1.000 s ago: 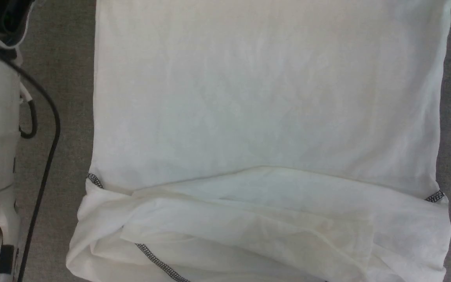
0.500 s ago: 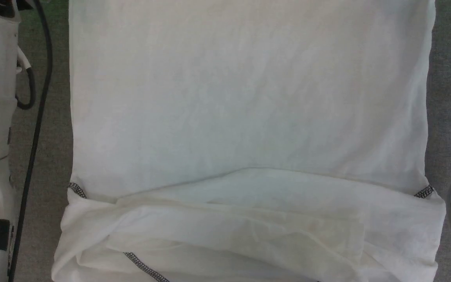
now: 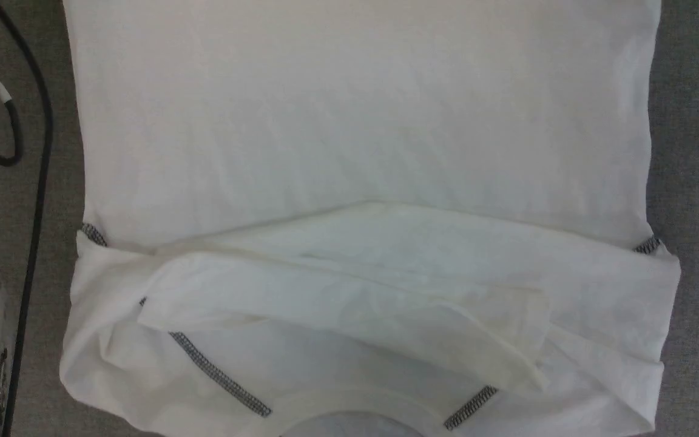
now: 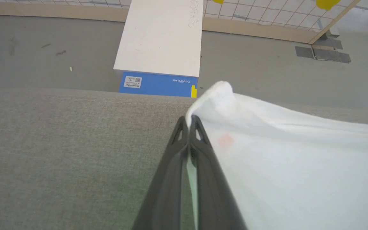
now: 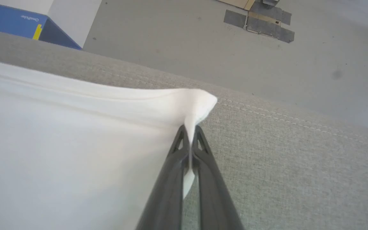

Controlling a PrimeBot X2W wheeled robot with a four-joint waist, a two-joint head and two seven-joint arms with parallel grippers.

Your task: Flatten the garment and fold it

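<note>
**Two corners pinched, one end taut, the other rumpled**

At the left pincer (image 4: 189, 119): clenched on one corner of the garment (image 4: 299, 166), with a nub of white cloth bunching just past the tips. To its left, bare grey worktop (image 4: 59, 143). To its right, the thin sheet, lifted slightly near the tips. Beyond the tips and past the worktop's edge, a blue-and-white box (image 4: 158, 41) on the floor (image 4: 267, 54).

Between the two pincers, from the head camera: a broad, fairly smooth panel. Well behind both pincers, toward the robot: a muddle, with sleeves (image 3: 337, 303) doubled across the chest and dark zigzag seams (image 3: 216, 376) slanting in to the collar (image 3: 349, 406).

At the right pincer (image 5: 189, 127): clenched likewise, with a sliver of cloth between the fingers and a peak just past the tips. To its left, the sheet; to its right, bare worktop.

Likely trouble from here:
- Slipping free at either pincer, through a shallow bite on thin cloth.
- Skewing the panel, through a harder pull at one pincer than at the other.
- Dragging the whole garment past the tips and over the worktop's edge, through too long a pull.
- Locking the doubled sleeves into the fold, through folding before smoothing the end behind the pincers.
</note>
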